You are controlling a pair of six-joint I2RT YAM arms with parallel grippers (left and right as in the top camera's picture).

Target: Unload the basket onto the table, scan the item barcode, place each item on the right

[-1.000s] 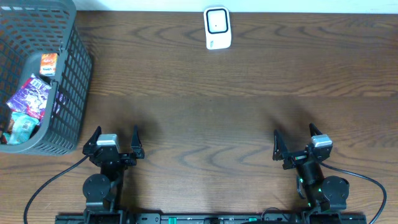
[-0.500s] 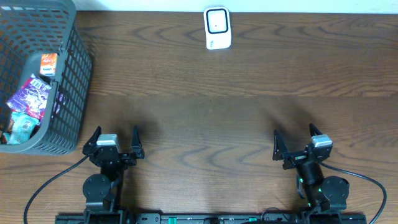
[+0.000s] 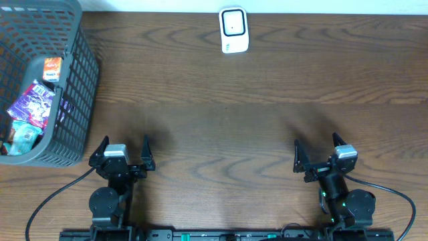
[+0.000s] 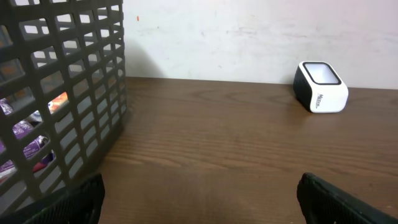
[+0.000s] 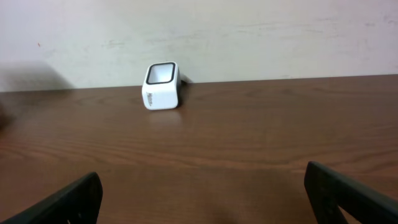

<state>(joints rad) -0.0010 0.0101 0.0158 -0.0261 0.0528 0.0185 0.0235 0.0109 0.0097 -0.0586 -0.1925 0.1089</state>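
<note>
A white barcode scanner (image 3: 234,30) with a pale, dark-framed window stands at the table's far edge; it also shows as the scanner (image 4: 320,87) in the left wrist view and the scanner (image 5: 161,86) in the right wrist view. Several packaged items (image 3: 30,110) lie inside the grey basket (image 3: 73,87) at the left; through its mesh wall (image 4: 68,93) some wrappers show. My left gripper (image 3: 123,146) rests open at the front left, nothing between its fingers. My right gripper (image 3: 317,148) rests open at the front right, likewise empty.
The wooden table (image 3: 221,127) stretches between the grippers and the scanner. A pale wall (image 5: 249,31) rises behind the table's far edge. Cables (image 3: 47,204) curve outward from beside both grippers.
</note>
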